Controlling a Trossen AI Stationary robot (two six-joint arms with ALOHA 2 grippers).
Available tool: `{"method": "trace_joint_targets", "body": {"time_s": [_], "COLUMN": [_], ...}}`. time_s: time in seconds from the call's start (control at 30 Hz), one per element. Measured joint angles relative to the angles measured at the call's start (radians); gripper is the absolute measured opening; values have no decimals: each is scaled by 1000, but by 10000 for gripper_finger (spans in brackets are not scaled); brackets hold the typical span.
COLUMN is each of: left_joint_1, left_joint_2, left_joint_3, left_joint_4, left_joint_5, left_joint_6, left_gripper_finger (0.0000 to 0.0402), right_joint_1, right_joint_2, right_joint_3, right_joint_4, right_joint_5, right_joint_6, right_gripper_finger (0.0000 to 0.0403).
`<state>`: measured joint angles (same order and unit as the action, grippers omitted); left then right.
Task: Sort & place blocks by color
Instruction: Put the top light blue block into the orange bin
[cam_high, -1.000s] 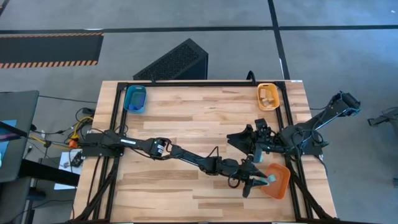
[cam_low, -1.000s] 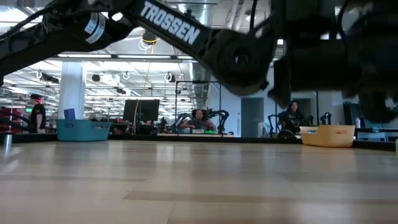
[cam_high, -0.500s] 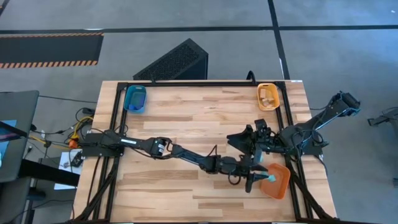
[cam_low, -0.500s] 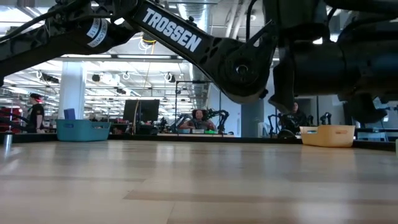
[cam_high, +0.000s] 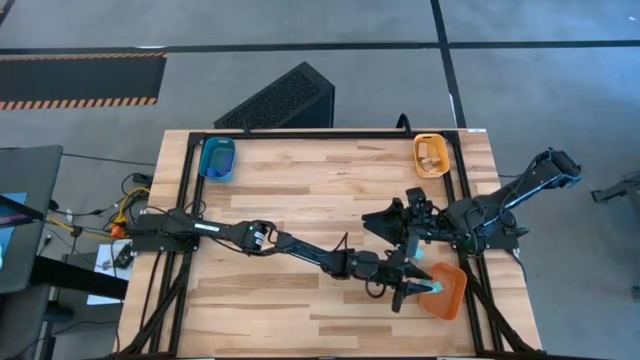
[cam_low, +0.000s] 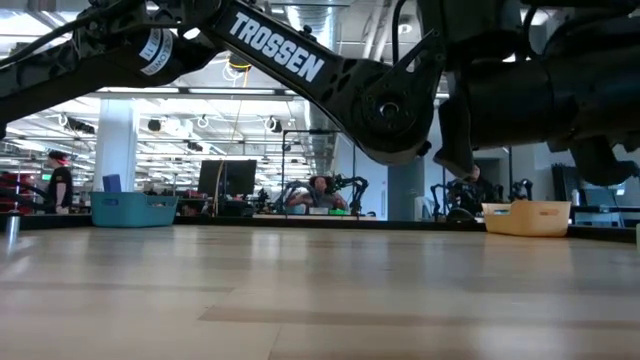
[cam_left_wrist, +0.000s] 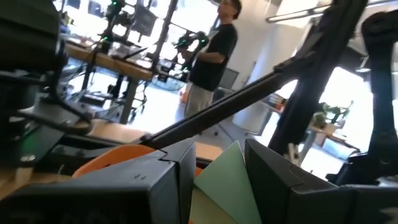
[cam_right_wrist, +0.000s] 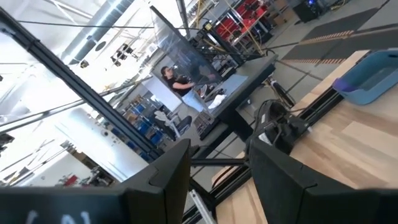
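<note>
While pinching a light cyan block (cam_high: 437, 287) between the left jaws, set narrow and closed on its flat sides, reaching right across the surface (cam_high: 320, 190) to the near-right corner. Hanging there over the left part of the orange tray (cam_high: 453, 292), clear of its floor as far as can be judged. Seen from the left wrist: block (cam_left_wrist: 227, 180) squeezed between both fingers (cam_left_wrist: 171, 186), tipped with one corner pointing up, orange rim (cam_left_wrist: 118, 155) just beyond. No real long axis to speak of on this one, close to a cube, so no turning needed.

Key relation now: tray directly under the jaws, block already past the rim. Looks like the release step. Just spread the jaws and let it drop, perhaps after a little dip to stop a bounce off the wall.

Over to the right jaws: parted, nothing between the fingers (cam_right_wrist: 168, 180), poised above the surface just on the far side of the orange tray, beside the left arm (cam_high: 300, 250). Nearer to that tray, yes, but empty and waiting.

Further out: yellow-orange tray (cam_high: 443, 148) far right with pale tan pieces (cam_high: 431, 155) inside, blue tray (cam_high: 217, 158) far left. One loose light cyan block spotted on the bare wood just beyond the orange tray, partly hidden by the right arm.
</note>
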<state>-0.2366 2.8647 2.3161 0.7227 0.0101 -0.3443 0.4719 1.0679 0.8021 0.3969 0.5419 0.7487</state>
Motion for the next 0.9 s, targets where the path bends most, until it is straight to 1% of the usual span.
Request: {"method": "trace_joint_targets", "body": {"time_s": [0.27, 0.47, 0.7, 0.8, 0.9], "left_joint_1": [20, 30, 21, 17, 14], "left_joint_2": [0, 0, 0, 0, 0], "left_joint_3": [0, 0, 0, 0, 0], "left_joint_4": [109, 119, 37, -18, -34], "left_joint_5": [3, 26, 28, 6, -3], "left_joint_6": [-32, -74, -99, -139, -182], "left_gripper_finger": [102, 102, 102, 102, 102], "right_joint_1": [33, 26, 13, 10, 10], "right_joint_2": [0, 0, 0, 0, 0], "right_joint_3": [0, 0, 0, 0, 0], "right_joint_4": [-2, -3, -5, -7, -7], "right_joint_5": [2, 6, 5, 5, 5], "right_joint_6": [3, 3, 3, 3, 3], "right_gripper_finger": [186, 186, 186, 186, 186]}}
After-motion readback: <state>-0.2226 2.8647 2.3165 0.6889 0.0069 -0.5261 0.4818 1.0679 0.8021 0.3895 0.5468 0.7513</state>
